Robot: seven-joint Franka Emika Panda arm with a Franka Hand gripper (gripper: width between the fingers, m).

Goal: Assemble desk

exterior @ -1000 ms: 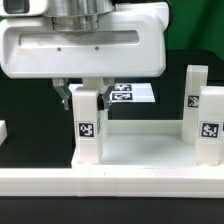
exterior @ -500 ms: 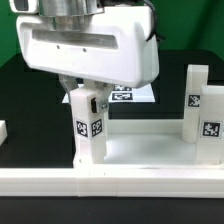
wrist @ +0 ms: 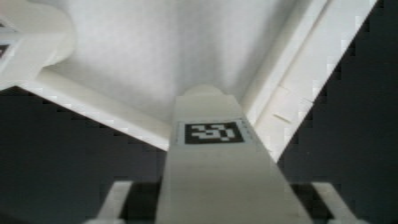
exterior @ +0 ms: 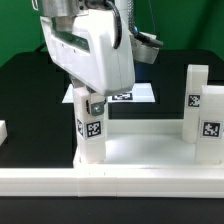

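The white desk top point(exterior: 140, 152) lies flat with its rim up. One white leg point(exterior: 92, 128) with square tags stands upright at its corner on the exterior view's left. Two more tagged legs point(exterior: 196, 95) point(exterior: 210, 128) stand upright on the right side. My gripper point(exterior: 91, 104) hangs over the left leg's upper end. In the wrist view the leg point(wrist: 221, 160) runs between my fingers point(wrist: 119, 203). The jaws are closed on it. The desk top point(wrist: 169, 45) lies beyond.
A long low white rail point(exterior: 110, 184) runs along the front, just before the desk top. The marker board point(exterior: 142, 93) lies flat behind the left leg. A small white part point(exterior: 3, 131) shows at the exterior view's left edge. The table is black.
The gripper has turned about its upright axis over the left leg, and its jaws still hold the leg. The leg stays standing in its corner.
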